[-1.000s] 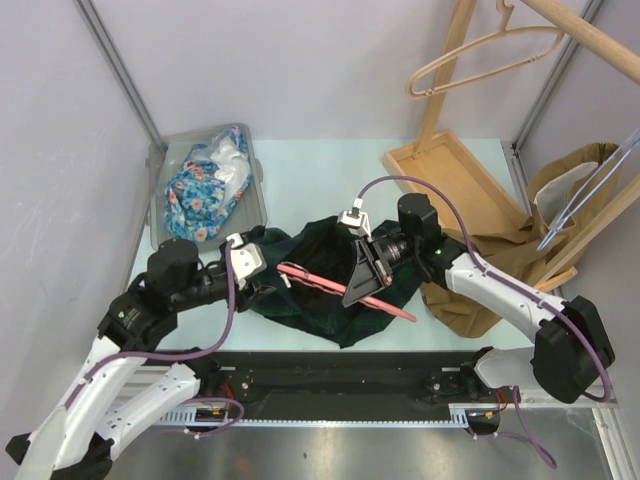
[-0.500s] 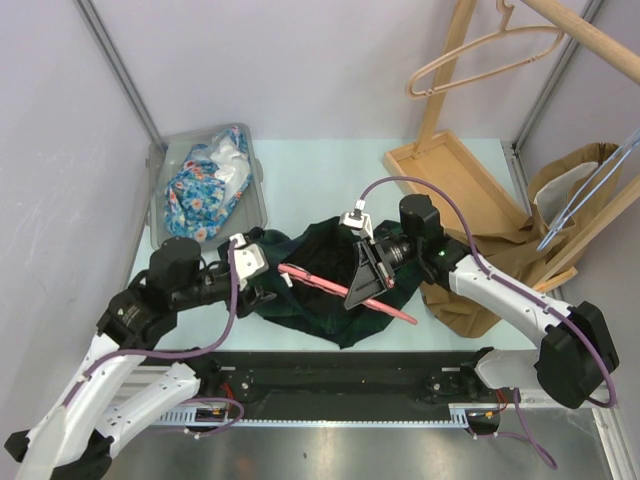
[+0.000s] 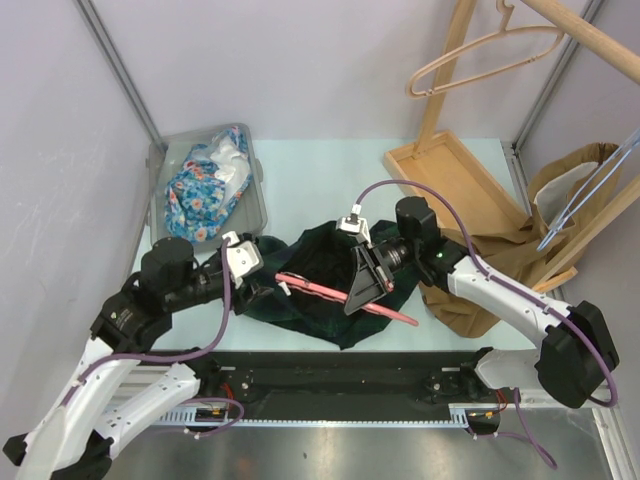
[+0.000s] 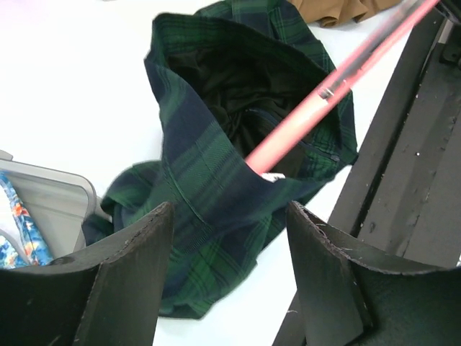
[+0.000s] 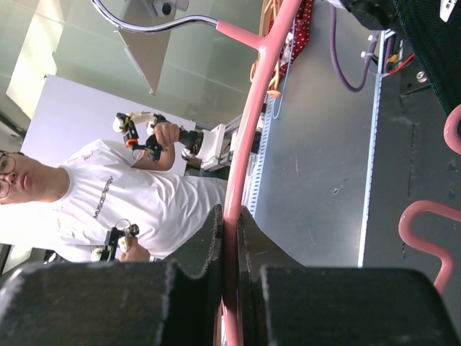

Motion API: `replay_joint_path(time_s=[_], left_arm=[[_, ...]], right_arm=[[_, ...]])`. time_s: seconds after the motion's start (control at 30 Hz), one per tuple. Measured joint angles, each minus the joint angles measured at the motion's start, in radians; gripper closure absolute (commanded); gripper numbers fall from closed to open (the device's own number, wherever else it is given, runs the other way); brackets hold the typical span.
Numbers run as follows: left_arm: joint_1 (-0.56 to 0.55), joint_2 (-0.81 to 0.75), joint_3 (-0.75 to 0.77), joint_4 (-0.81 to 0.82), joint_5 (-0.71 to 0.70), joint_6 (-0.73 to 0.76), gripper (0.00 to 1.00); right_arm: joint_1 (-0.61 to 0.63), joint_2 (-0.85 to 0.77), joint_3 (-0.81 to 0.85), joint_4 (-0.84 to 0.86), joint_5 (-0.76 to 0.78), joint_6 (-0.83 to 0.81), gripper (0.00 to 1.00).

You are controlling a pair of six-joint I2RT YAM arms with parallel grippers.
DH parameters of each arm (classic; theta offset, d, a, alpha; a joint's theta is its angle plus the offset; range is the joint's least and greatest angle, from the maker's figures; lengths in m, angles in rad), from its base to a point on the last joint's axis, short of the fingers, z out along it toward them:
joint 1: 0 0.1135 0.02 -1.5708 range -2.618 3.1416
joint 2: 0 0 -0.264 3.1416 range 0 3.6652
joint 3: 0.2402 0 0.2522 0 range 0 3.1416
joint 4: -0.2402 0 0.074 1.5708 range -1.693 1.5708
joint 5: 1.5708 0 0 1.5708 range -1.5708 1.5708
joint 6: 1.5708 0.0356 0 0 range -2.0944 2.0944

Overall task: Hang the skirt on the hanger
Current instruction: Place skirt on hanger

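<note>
**Top external view.** The right claw (image 3: pixel 366 281) is clenched on the pink hanger (image 3: pixel 345 297), which lies slantwise across the dark green plaid skirt (image 3: pixel 318 252). The skirt is heaped on the table (image 3: pixel 320 165) just below centre. The left claw (image 3: pixel 258 284) sits at the skirt's 9 o'clock edge. At 10 o'clock from the skirt stands a grey bin (image 3: pixel 257 190) holding floral cloth. At 2 o'clock is a wooden rack (image 3: pixel 452 172) carrying a beige hanger (image 3: pixel 482 50). At 4 o'clock lies a tan garment (image 3: pixel 480 295).

**Left wrist view.** The left claw (image 4: pixel 230 216) is released. Its two dark fingers (image 4: pixel 122 288) stand wide apart with nothing clamped between them. Beyond them the skirt (image 4: pixel 191 155) lies in folds, its opening gaping toward 12 o'clock. The pink hanger (image 4: pixel 317 108) runs from the skirt's middle out toward 2 o'clock. A corner of the grey bin (image 4: pixel 50 191) shows at 8 o'clock.

**Right wrist view.** The right claw (image 5: pixel 229 229) grips the pink hanger (image 5: pixel 252 108), with both fingers (image 5: pixel 194 249) pressed against the bar. The bar rises toward 12 o'clock, where a metal hook (image 5: pixel 144 25) bends away to 11 o'clock. A patch of the skirt (image 5: pixel 441 43) shows at 2 o'clock.
</note>
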Motion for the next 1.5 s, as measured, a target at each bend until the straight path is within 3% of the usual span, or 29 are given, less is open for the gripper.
replay_joint_path(time_s=[0.1, 0.23, 0.27, 0.57, 1.0, 1.27, 1.4, 1.5], left_arm=[[0.000, 0.003, 0.000, 0.018, 0.001, 0.000, 0.33], [0.000, 0.014, -0.001, 0.039, 0.024, 0.006, 0.56], [-0.002, 0.021, -0.004, 0.045, 0.032, 0.007, 0.57], [-0.006, 0.020, -0.041, 0.081, 0.061, 0.008, 0.53], [-0.002, 0.024, -0.066, 0.091, 0.135, 0.006, 0.70], [0.008, 0.023, -0.078, 0.083, 0.148, -0.011, 0.60], [0.010, 0.025, -0.079, 0.094, 0.178, -0.027, 0.60], [0.009, 0.032, -0.079, 0.101, 0.221, -0.037, 0.66]], right_arm=[[0.011, 0.000, 0.000, 0.000, -0.003, 0.002, 1.00], [0.019, 0.000, 0.000, 0.017, -0.006, 0.021, 1.00], [0.020, 0.000, 0.000, 0.031, -0.006, 0.033, 1.00], [0.020, 0.003, -0.005, 0.164, -0.010, 0.186, 1.00], [0.032, 0.079, -0.005, 0.312, -0.086, 0.291, 1.00], [0.036, 0.162, -0.008, 0.570, -0.128, 0.486, 1.00], [0.051, 0.236, -0.008, 0.783, -0.127, 0.620, 1.00], [0.064, 0.301, -0.008, 0.969, -0.127, 0.755, 1.00]])
